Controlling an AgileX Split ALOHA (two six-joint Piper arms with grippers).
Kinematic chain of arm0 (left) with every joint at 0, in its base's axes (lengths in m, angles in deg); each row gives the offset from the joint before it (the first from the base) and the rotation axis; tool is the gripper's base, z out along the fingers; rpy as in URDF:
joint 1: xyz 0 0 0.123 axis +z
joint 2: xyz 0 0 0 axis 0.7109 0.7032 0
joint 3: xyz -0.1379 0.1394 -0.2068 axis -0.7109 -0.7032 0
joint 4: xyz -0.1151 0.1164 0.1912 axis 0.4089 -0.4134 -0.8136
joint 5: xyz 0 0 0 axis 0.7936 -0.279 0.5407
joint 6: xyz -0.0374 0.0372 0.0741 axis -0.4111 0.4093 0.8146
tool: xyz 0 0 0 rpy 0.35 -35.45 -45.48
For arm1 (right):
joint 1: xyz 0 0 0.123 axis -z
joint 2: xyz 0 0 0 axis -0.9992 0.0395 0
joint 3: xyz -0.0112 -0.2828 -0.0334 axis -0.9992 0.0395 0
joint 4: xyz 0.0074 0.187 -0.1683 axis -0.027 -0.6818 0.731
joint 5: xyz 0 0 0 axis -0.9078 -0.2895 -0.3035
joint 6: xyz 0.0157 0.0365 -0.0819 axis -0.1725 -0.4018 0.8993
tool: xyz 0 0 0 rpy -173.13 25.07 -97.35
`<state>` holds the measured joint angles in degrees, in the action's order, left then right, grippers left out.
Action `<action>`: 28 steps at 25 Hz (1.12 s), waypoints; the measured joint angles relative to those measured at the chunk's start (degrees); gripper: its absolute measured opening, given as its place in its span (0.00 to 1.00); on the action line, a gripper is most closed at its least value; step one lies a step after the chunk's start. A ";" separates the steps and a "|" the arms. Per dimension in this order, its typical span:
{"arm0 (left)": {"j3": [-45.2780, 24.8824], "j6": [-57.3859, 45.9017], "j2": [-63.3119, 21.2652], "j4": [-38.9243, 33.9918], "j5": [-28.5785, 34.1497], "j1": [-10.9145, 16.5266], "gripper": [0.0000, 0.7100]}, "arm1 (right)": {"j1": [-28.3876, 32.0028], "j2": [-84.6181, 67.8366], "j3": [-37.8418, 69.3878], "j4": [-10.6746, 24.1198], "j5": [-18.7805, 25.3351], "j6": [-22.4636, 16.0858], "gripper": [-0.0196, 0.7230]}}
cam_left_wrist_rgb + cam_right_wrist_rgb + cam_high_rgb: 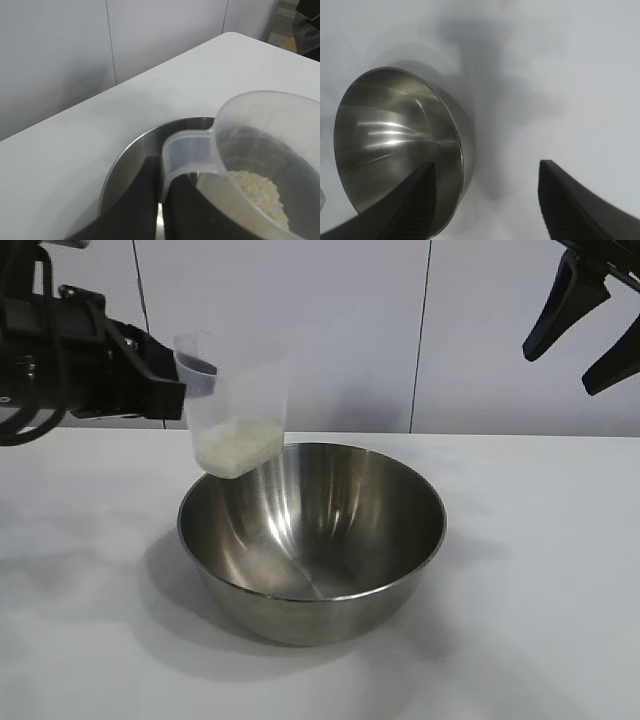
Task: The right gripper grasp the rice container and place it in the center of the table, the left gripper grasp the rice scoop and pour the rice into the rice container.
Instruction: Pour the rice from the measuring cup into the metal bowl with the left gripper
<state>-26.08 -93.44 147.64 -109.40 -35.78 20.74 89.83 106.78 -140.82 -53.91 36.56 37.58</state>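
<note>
The rice container, a shiny steel bowl, stands in the middle of the table with nothing visible inside. My left gripper is shut on the handle tab of the rice scoop, which hangs slightly tilted over the bowl's back-left rim. The rice lies heaped in the scoop's bottom. In the left wrist view the scoop and its rice sit over the bowl, with the left gripper pinching the tab. My right gripper hangs open and empty, high at the right. In its wrist view the right gripper is above the table beside the bowl.
A white panelled wall stands behind the table. The table's rounded corner shows in the left wrist view.
</note>
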 joint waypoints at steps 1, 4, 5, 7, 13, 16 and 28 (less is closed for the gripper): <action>1.08 0.06 1.58 0.00 0.16 -0.40 0.01 | 0.00 0.00 0.00 0.00 0.00 0.22 0.58; 4.56 0.27 5.64 -0.26 1.02 -0.88 0.01 | 0.00 0.00 0.00 0.00 0.00 0.58 0.58; 5.67 1.00 6.86 -0.82 1.15 -0.88 0.01 | 0.00 0.00 0.00 0.00 0.00 0.63 0.58; 7.62 4.09 8.68 -2.76 1.30 -0.88 0.01 | 0.00 0.00 0.00 0.00 -0.13 0.63 0.58; 10.09 19.70 9.82 -5.53 2.52 -2.08 0.01 | 0.00 0.00 0.00 0.00 -0.37 0.69 0.58; 11.34 27.06 9.82 -5.05 6.55 -3.54 0.01 | 0.00 0.00 0.00 0.00 -0.97 0.69 0.58; 17.92 60.02 9.82 12.63 24.80 -10.80 0.00 | 0.00 0.00 0.00 -0.06 -1.42 0.69 0.58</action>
<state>-8.16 -33.42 157.46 -96.77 -10.97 9.95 89.83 106.78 -140.82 -53.97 35.14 38.28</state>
